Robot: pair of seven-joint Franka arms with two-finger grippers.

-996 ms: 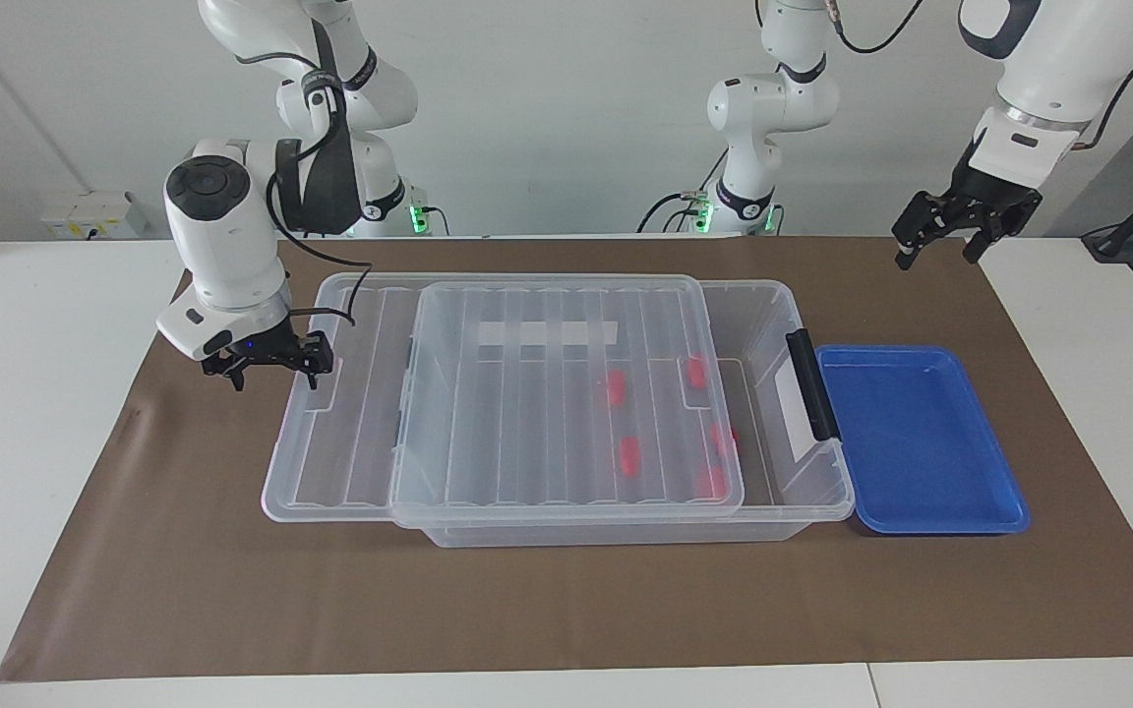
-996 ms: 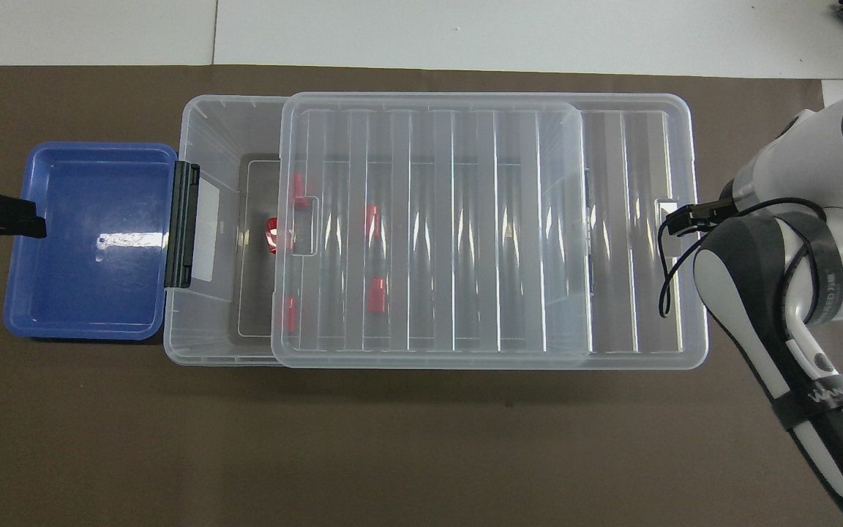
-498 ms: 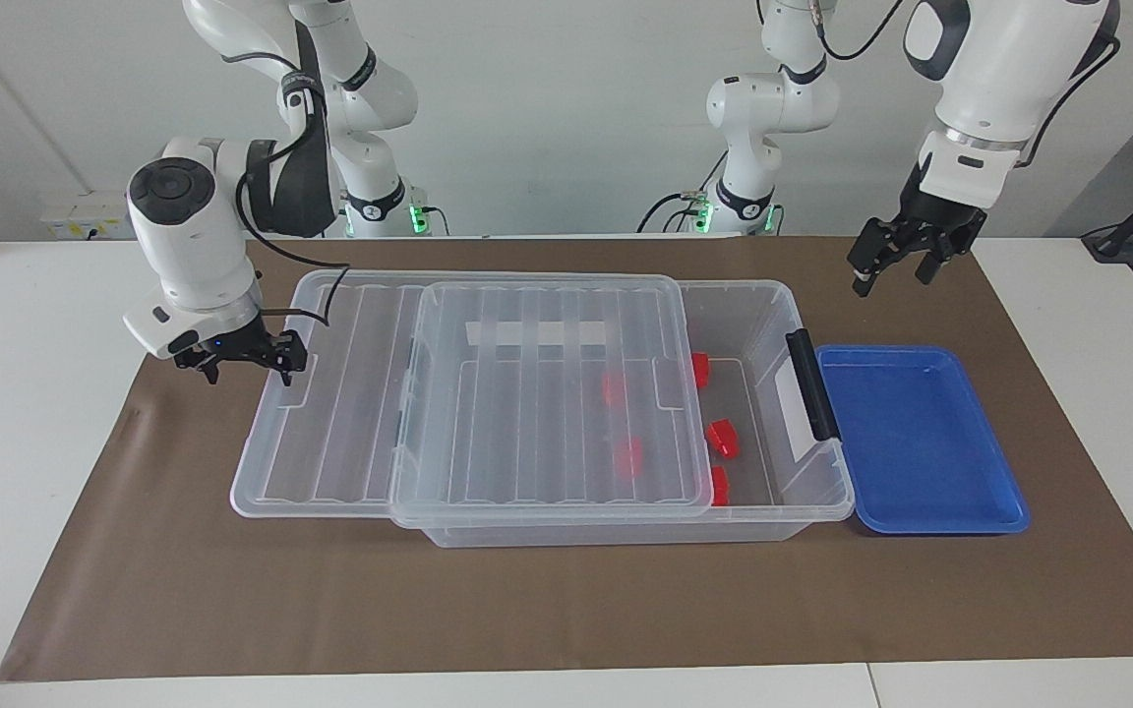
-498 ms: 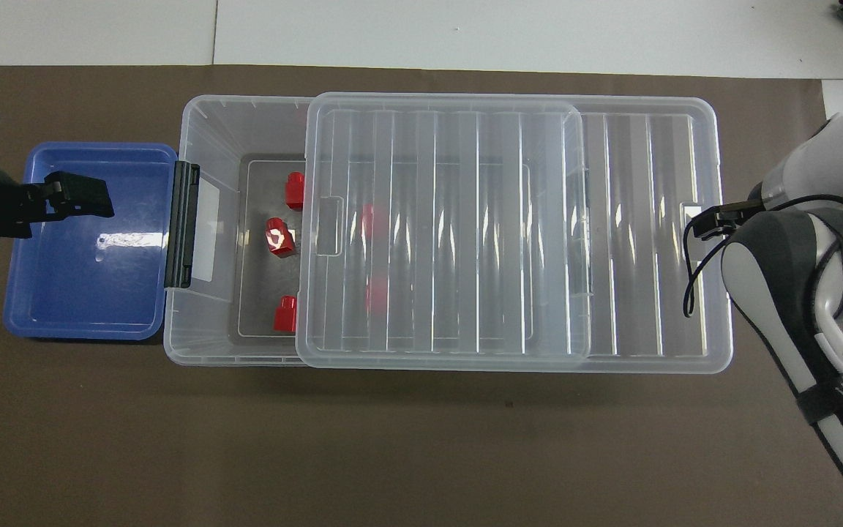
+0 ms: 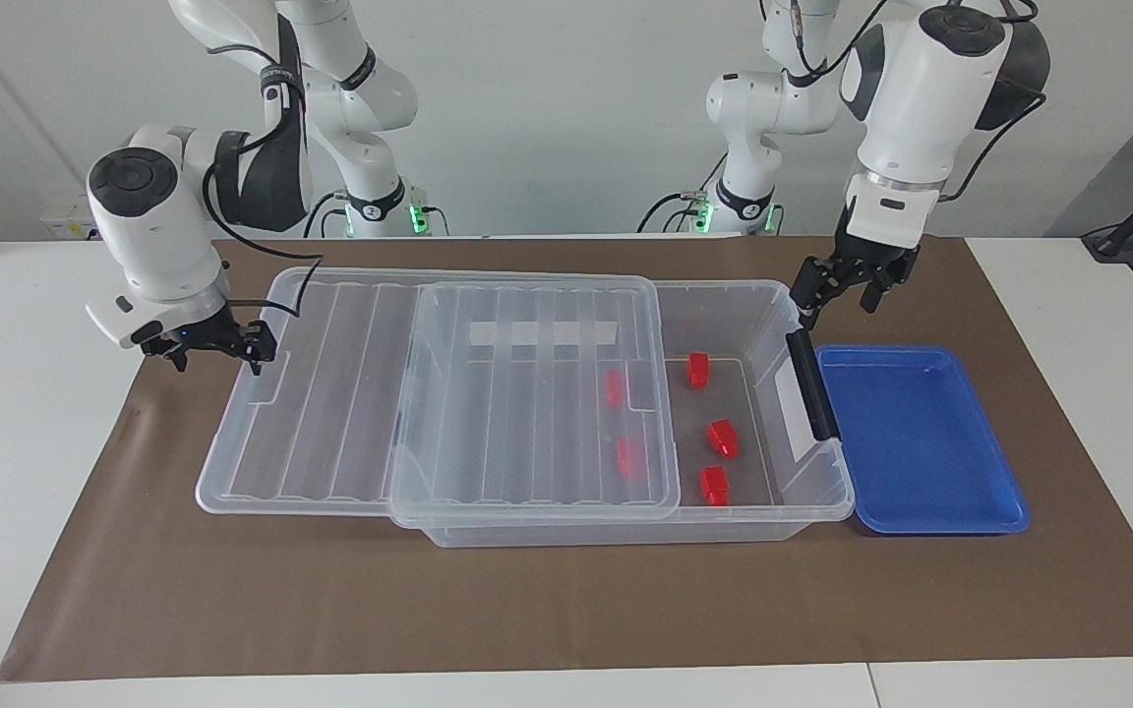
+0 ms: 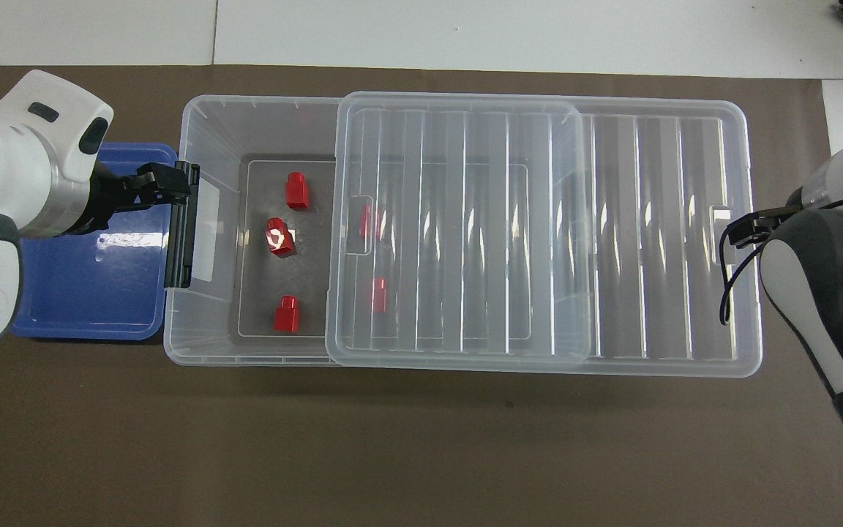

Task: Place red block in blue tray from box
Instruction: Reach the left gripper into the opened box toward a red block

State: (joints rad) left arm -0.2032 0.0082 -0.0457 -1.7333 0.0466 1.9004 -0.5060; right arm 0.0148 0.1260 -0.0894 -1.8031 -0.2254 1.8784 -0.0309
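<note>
We count five red blocks, all inside the clear box. Going from the robots' side outward, the first block lies on the open floor of the box, and level with it a second shows dimly through the lid. Next comes a third on the open floor, then a fourth under the lid, and last a fifth, uncovered, by the box wall farthest from the robots. There is one lid, ribbed and clear, lying on the box and pushed toward the right arm's end, so that it overhangs there and leaves a strip of the box open at the left arm's end; it covers two of the blocks. One blue tray sits touching the box at the left arm's end, with nothing in it. A black latch stands on the box wall between the open strip and the tray. The left gripper hangs over that corner of the box, above the latch, its jaws apart and holding nothing. The right gripper is at the overhanging edge of the lid, jaws spread; whether it touches the lid we cannot tell. Everything rests on one brown mat.
</note>
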